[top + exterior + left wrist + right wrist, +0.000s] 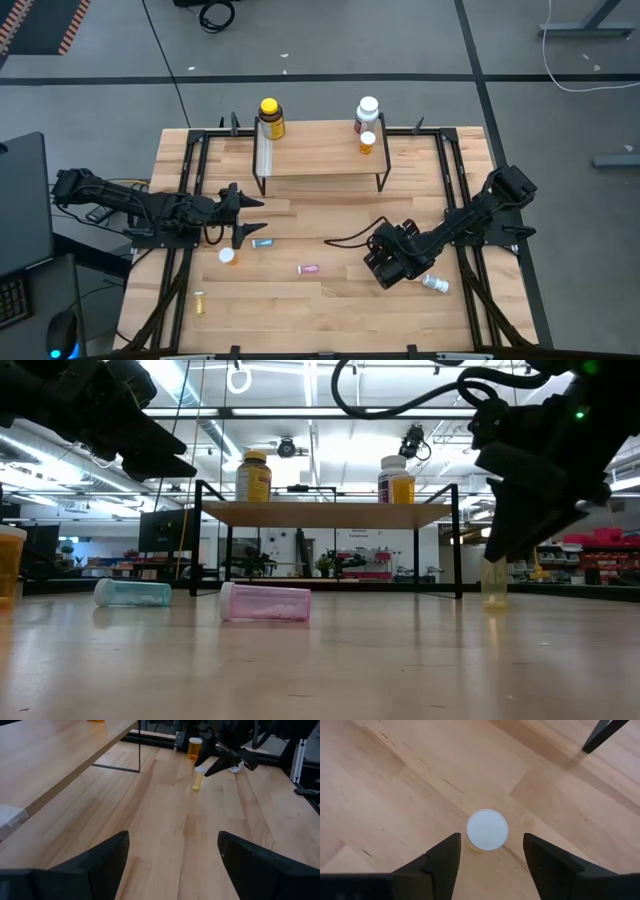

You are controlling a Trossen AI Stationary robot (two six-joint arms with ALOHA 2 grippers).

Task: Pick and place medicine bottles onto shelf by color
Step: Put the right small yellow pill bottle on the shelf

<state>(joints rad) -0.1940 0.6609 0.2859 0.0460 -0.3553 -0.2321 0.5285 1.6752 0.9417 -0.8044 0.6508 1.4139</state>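
The shelf (320,160) carries a big yellow bottle (270,118), a big white bottle (368,110) and an orange vial (367,142). My right gripper (491,837) is open and points down over a small yellowish vial with a white cap (487,830), which stands upright on the table. Its fingers stand on either side of the cap, apart from it. The low view shows this vial (494,585) below the gripper. My left gripper (245,215) is open and hovers left of the shelf. Near it are an orange white-capped vial (229,256), a teal vial (263,242), a pink vial (309,268) and a tiny yellow vial (199,300).
A white bottle (435,283) lies on its side right of my right gripper. In the left wrist view another orange vial (194,747) stands behind that gripper. Black rails (455,170) run along the table's sides. Bare tabletop lies along the near edge.
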